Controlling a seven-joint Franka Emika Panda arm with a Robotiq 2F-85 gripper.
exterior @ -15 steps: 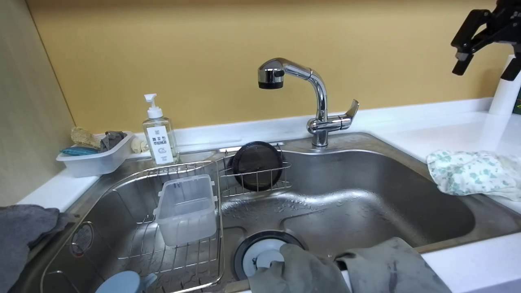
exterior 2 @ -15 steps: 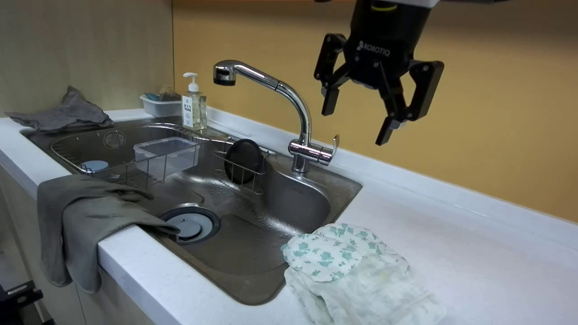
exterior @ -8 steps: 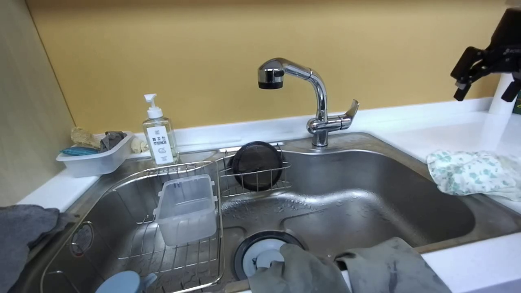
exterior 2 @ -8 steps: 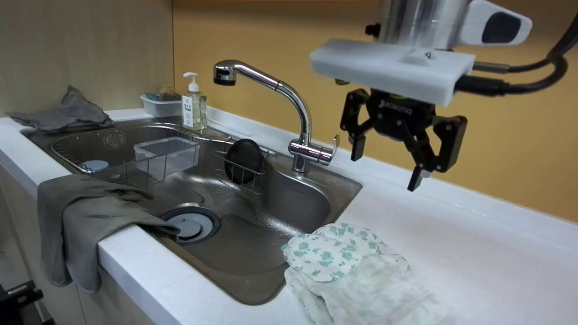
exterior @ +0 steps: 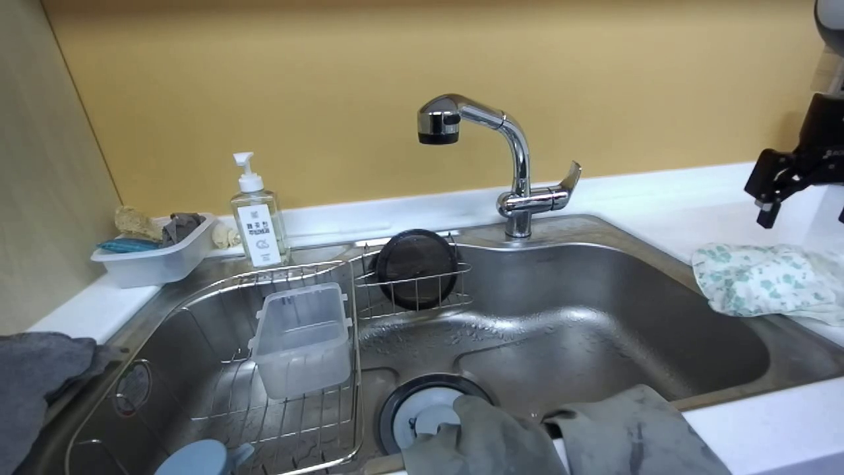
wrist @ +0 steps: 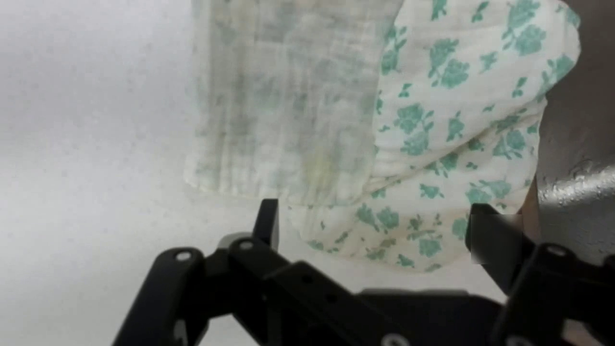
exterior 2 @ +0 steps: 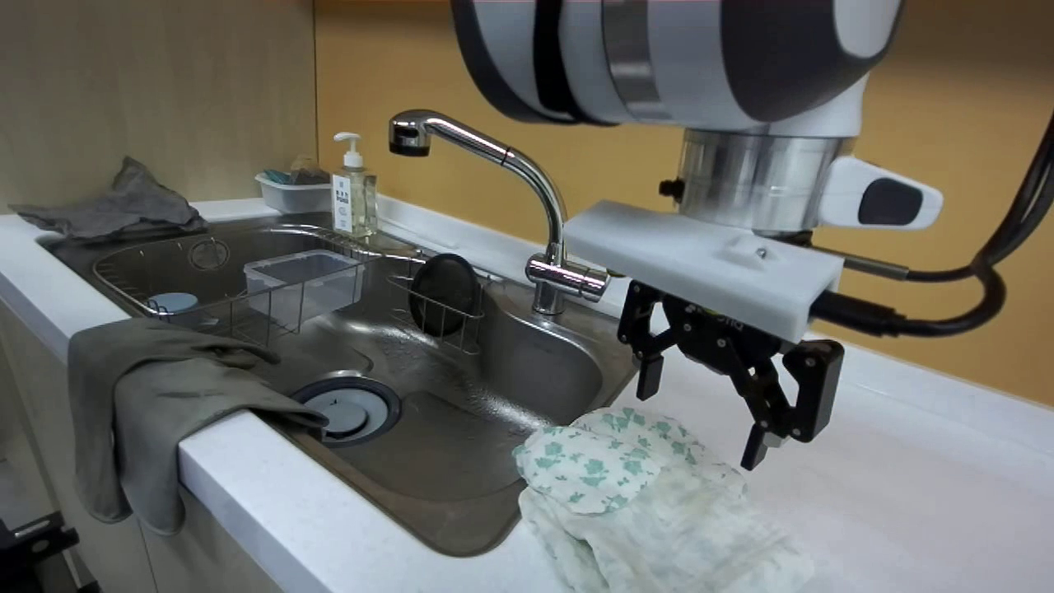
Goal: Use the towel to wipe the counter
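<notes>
A white towel with a green flower print lies crumpled and partly folded on the white counter (exterior 2: 922, 502), its edge over the sink's rim. The towel shows in both exterior views (exterior: 758, 280) (exterior 2: 609, 478) and fills much of the wrist view (wrist: 451, 120). My gripper (exterior 2: 700, 424) is open and empty, pointing down above the towel's edge on the wall side. In the wrist view the open fingers (wrist: 375, 209) stand on either side of the towel's near end, apart from it. In an exterior view the gripper (exterior: 804, 216) is partly cut off by the frame edge.
The steel sink (exterior 2: 461, 494) lies beside the towel, with a chrome faucet (exterior 2: 535, 189) behind it. A wire rack holds a clear plastic box (exterior: 303, 343). A grey-green cloth (exterior 2: 181, 395) drapes over the front edge. A soap bottle (exterior: 258, 224) stands at the back.
My gripper has come down a long way toward the towel, staying open; more of the arm now shows in the exterior views. The towel and the other objects have not moved.
</notes>
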